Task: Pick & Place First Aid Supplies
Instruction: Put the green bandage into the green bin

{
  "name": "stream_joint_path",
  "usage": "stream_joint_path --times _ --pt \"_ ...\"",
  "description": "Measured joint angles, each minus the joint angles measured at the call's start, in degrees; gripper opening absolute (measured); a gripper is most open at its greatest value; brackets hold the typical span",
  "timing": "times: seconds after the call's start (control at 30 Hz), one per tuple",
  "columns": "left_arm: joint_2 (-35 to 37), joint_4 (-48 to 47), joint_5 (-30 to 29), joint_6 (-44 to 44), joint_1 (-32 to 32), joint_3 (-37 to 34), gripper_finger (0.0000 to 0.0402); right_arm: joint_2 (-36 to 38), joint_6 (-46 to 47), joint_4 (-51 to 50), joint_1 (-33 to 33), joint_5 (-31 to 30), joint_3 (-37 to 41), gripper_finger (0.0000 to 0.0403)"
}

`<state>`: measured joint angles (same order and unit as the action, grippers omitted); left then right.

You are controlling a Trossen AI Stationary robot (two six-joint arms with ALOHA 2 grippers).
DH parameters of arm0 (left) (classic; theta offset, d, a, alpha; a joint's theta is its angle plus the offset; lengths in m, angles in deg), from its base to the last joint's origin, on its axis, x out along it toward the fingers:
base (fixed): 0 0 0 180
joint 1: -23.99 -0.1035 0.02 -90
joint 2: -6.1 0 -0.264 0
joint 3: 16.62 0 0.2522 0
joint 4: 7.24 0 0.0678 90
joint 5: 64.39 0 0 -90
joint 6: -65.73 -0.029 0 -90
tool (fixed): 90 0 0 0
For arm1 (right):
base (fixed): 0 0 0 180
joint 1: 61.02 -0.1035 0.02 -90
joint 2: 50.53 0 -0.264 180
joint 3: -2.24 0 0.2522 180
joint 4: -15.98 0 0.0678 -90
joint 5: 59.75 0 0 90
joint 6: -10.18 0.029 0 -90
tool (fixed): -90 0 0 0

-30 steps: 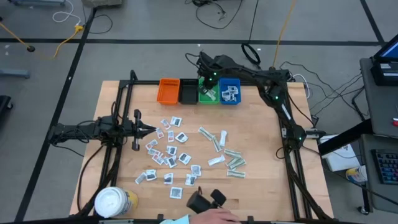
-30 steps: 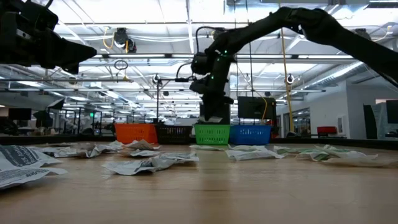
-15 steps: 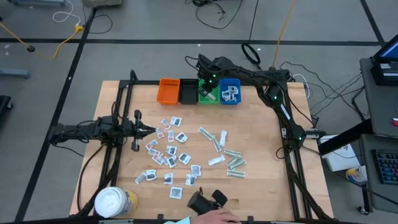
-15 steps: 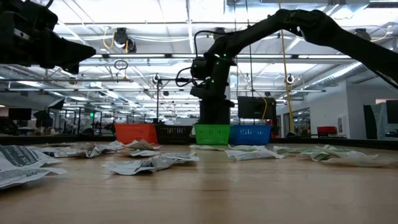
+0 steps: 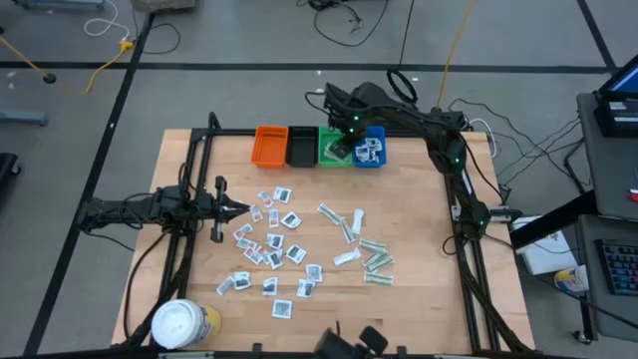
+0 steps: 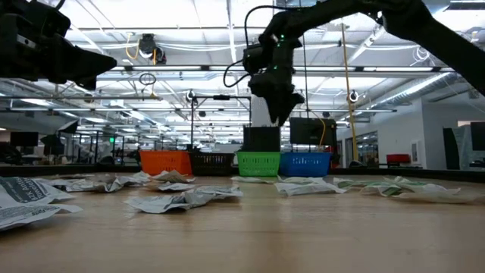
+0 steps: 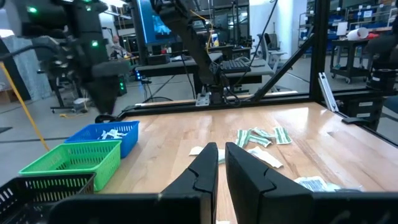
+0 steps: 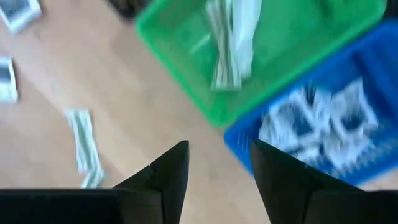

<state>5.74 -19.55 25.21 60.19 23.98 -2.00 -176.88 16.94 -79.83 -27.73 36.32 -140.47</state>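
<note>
Two strips (image 8: 231, 46) inside green bin (image 8: 186, 43).

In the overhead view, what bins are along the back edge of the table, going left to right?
Orange bin → black bin → green bin, partly under the right gripper → blue bin.

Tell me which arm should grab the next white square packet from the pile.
Left, probably. The left gripper hovers beside the white packets, while the right gripper, open and empty, is up over the green bin.
</note>
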Motion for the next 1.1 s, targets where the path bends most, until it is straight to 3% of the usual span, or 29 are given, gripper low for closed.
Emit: stream_joint_path --times 0.17,0.43,0.83,1.1 --pt "0.0 0.0 0.0 0.0 0.0 0.0 0.0037 0.5 0.0 -7.7 -1.6 0.0 0.0 0.0169" --pt "0.0 0.0 0.0 0.0 0.0 0.0 0.0037 1.3 3.0 -7.2 -6.3 -0.2 4.1 0.0169" --pt "0.0 0.0 0.0 0.0 0.0 0.0 0.0037 17.1 4.5 6.6 -18.9 0.0 30.5 0.0169" --pt "0.0 0.1 -0.1 0.0 0.0 0.0 0.0037 26.0 10.1 8.5 -29.2 0.0 44.1 0.0169"
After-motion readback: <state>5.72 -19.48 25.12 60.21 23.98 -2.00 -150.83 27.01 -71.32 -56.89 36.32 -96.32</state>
